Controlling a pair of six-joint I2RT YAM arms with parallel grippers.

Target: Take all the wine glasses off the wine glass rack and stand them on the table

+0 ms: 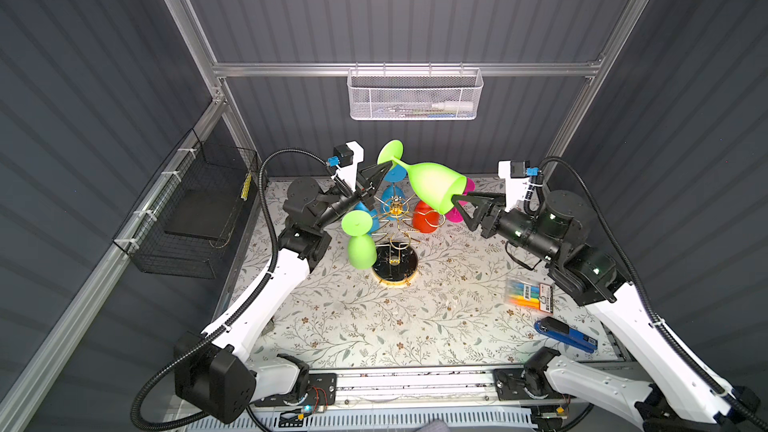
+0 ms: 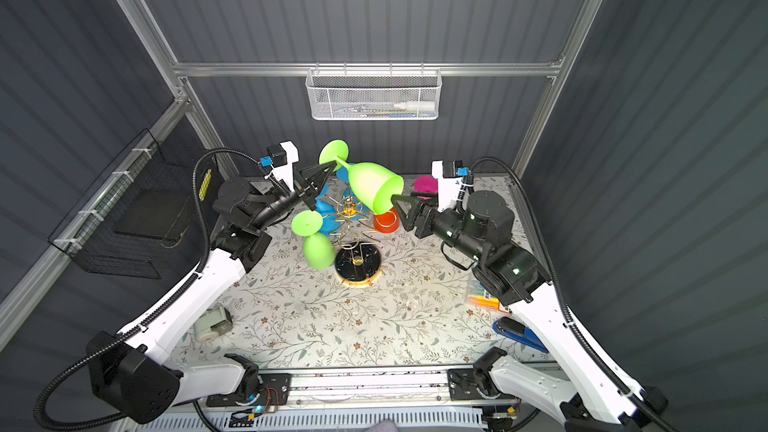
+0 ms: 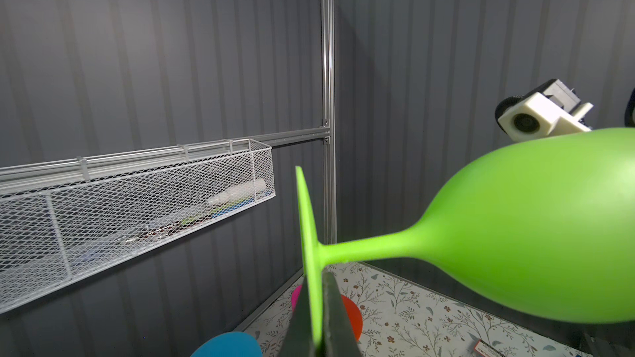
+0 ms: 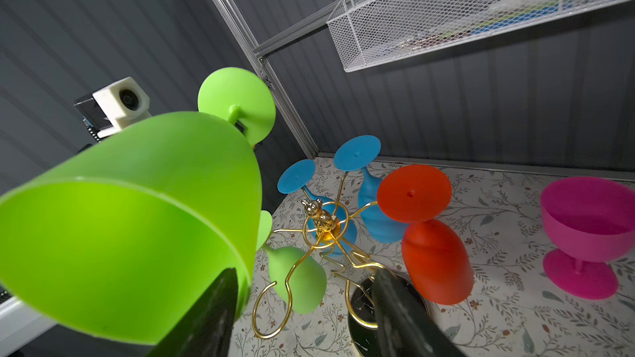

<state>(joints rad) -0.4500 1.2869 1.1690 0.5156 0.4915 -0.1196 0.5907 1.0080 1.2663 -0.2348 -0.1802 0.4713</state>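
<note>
Left fingers (image 1: 377,173) hold the green wine glass (image 1: 432,185) tilted above the rack (image 1: 409,263)

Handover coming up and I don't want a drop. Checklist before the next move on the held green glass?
1. Foot grip: left gripper shut on the disc foot of the lime-green matte wine glass: ok.
2. Glass held clear of the gold wire rack, stem in no loop: ok.
3. Bowl wall sits between the jaws of the right gripper: ok.
4. Right gripper clamped on the bowl: not ok, jaws open.
5. Upright pink goblet apart from the right gripper: ok.
6. Foot grip firm enough to resist slipping: cannot tell.
</note>
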